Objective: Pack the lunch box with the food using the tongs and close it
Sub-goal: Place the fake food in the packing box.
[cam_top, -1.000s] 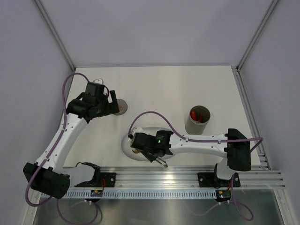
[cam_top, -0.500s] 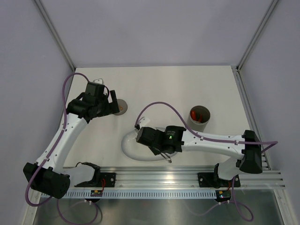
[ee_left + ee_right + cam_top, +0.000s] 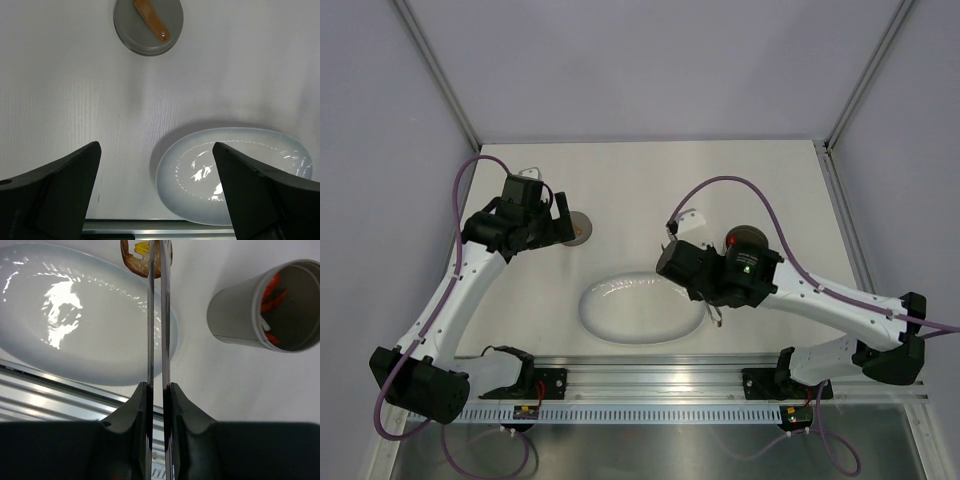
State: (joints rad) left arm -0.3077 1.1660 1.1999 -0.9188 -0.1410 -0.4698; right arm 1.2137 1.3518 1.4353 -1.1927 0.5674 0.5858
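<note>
My right gripper [image 3: 159,395] is shut on the silver tongs [image 3: 164,315], both arms squeezed close together. The tong tips pinch a brown and orange food piece [image 3: 143,256] above the far rim of the white plate [image 3: 75,315]. The dark grey lunch box [image 3: 240,315] stands upright to the right, open, with red food [image 3: 272,290] inside. From above, the right gripper [image 3: 705,285] covers most of the lunch box [image 3: 750,238]. The grey lid [image 3: 148,25] with its tan handle lies flat on the table. Near it, my left gripper [image 3: 155,200] hovers open and holds nothing.
The white oval plate [image 3: 640,308] lies near the front edge with nothing on it. An aluminium rail [image 3: 700,370] runs along the table's front. Grey walls enclose the table on three sides.
My right arm has swung right from over the plate towards the lunch box, carrying the tongs with the food piece; its jaws closed tighter on the tongs. The left arm has not moved.
</note>
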